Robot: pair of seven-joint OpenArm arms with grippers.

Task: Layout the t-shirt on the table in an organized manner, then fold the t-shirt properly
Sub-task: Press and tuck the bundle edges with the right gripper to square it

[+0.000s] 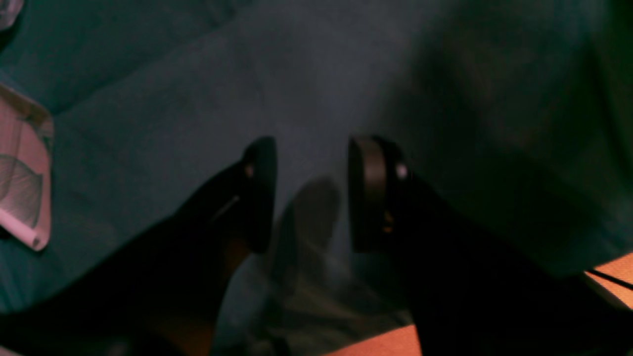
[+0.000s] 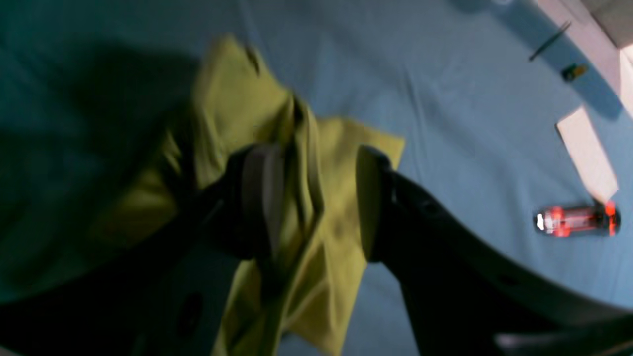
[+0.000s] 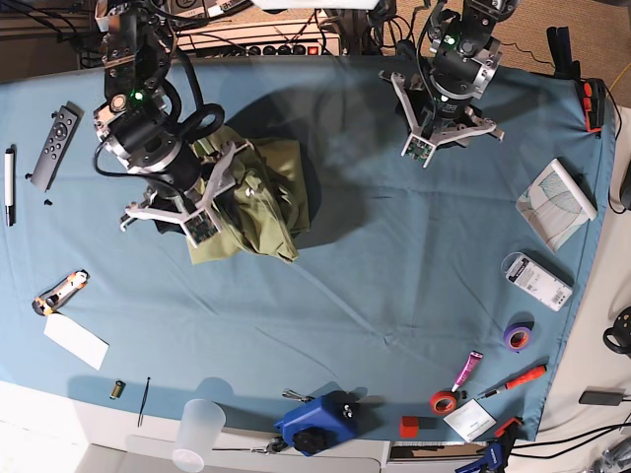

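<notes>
Hovering left gripper [image 1: 311,195], jaws spread, nothing between, only bare counter [image 1: 148,123] beneath | right wrist: right gripper [image 2: 316,202] spread astride a raised fold of the t-shirt [image 2: 336,237], no pinch | base: crumpled t-shirt lies directly under right gripper, well apart from left; right arm nearer.

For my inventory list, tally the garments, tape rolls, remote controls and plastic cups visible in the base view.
Crumpled olive-green cotton t-shirt: 1
Tape rolls, one purple, one red: 2
Grey remote control: 1
Clear plastic cup: 1
Total: 5
</notes>
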